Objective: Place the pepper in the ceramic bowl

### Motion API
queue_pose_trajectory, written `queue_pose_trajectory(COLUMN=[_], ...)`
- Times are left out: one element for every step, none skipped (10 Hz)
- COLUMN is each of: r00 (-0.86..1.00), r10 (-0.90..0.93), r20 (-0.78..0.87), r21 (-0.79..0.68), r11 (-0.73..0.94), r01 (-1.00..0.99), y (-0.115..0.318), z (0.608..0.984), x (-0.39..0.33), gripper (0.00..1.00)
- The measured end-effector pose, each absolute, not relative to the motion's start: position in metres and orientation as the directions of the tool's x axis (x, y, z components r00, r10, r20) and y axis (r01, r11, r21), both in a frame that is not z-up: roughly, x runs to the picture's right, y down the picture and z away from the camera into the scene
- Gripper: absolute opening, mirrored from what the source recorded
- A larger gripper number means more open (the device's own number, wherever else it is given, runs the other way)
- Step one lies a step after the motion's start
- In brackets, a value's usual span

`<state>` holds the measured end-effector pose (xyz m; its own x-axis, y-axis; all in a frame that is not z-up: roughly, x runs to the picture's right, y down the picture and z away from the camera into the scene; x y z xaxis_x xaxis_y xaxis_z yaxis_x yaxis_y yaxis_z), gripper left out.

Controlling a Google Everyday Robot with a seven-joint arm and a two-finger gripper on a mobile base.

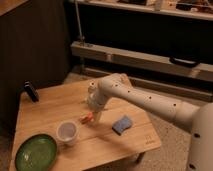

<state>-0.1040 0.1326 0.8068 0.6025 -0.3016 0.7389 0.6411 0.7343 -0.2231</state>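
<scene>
The pepper (pixel 87 119) lies flat on the worktop (pixel 55 107), near its middle, a small orange-red tapered piece with its far end hidden by the claw (pixel 93 116). It looks light and firm, probably with a smooth, slightly slick skin, and being round and slender it is likely to roll or squirt sideways if pinched off-centre. The best hold is probably across its thicker half, with the fingers set crosswise to its length and low enough to catch it at its widest line. A thing this light needs only modest pressure.

The claw hangs right over the pepper's right end, pointing down from the white arm that reaches in from the right. Its jaws stand open and grip nothing. Whether they already straddle the pepper or stand just beside it I cannot tell.

Just left and forward of the pepper stands a white cup (pixel 67 132), upright, directly on the line toward the bowl (pixel 36 152), so a carried pepper would have to pass above or around it. The bowl, green and shallow, sits at the front left corner, well apart from the pepper. Its low wall should make the drop forgiving.

A blue sponge (pixel 122 125) lies to the right of the claw, out of the way.
</scene>
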Motion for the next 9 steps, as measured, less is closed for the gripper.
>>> queue_pose_trajectory(r00=[0.601,0.595,0.585,0.578,0.572,0.561,0.551,0.545,0.537], r10=[-0.305,-0.309,-0.316,-0.321,-0.325,-0.333,-0.339,-0.344,-0.351], r20=[0.739,0.742,0.747,0.751,0.753,0.758,0.762,0.765,0.767], r21=[-0.232,-0.233,-0.227,-0.221,-0.215,-0.207,-0.2,-0.194,-0.189], r11=[0.722,0.713,0.705,0.702,0.7,0.693,0.687,0.684,0.677], r01=[0.652,0.661,0.672,0.677,0.681,0.691,0.698,0.703,0.711], y=[0.134,0.135,0.134,0.134,0.132,0.132,0.132,0.132,0.131], z=[0.817,0.824,0.834,0.841,0.845,0.848,0.851,0.853,0.855], x=[-0.104,-0.104,-0.1,-0.097,-0.095,-0.095,-0.095,-0.094,-0.093], gripper=[0.8,0.8,0.8,0.8,0.8,0.8,0.8,0.8,0.8])
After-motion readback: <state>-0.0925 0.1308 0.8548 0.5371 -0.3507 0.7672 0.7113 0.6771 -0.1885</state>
